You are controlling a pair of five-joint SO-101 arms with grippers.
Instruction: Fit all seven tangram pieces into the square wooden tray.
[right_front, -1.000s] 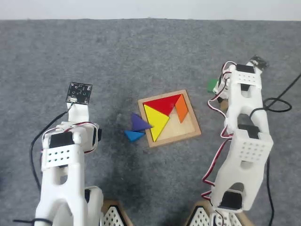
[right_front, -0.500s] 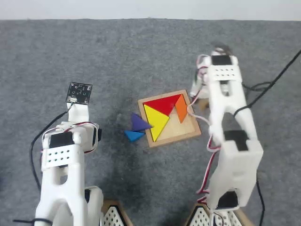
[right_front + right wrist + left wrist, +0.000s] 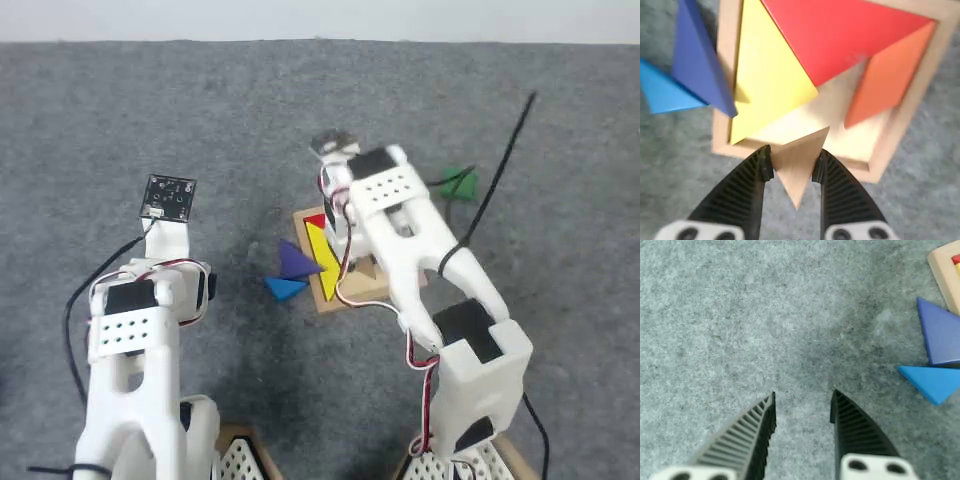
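Our right pincer (image 3: 792,156) is clenched on a pale wooden triangle (image 3: 796,172), with a finger on each side. One corner of the triangle points forward past the fingertips, over the near rim of the square wooden tray (image 3: 902,125). We cannot tell whether that corner touches the rim or hangs just above it. Just beyond the tips, inside the tray, lies the yellow triangle (image 3: 767,85). Farther on is the red triangle (image 3: 840,35), with the orange piece (image 3: 885,80) beside it against the tray's wall. Bare tray floor sits directly ahead of the held piece. Off to one side of the pincer, the dark blue triangle (image 3: 697,60) overlaps the tray's rim, and the light blue triangle (image 3: 665,92) touches it. On the pincer's other side, a green piece (image 3: 460,183) lies on the grey carpet (image 3: 200,100), well apart from the tray. Our left pincer (image 3: 802,405) hangs released over the carpet, with both blue pieces ahead of it and off to one side.
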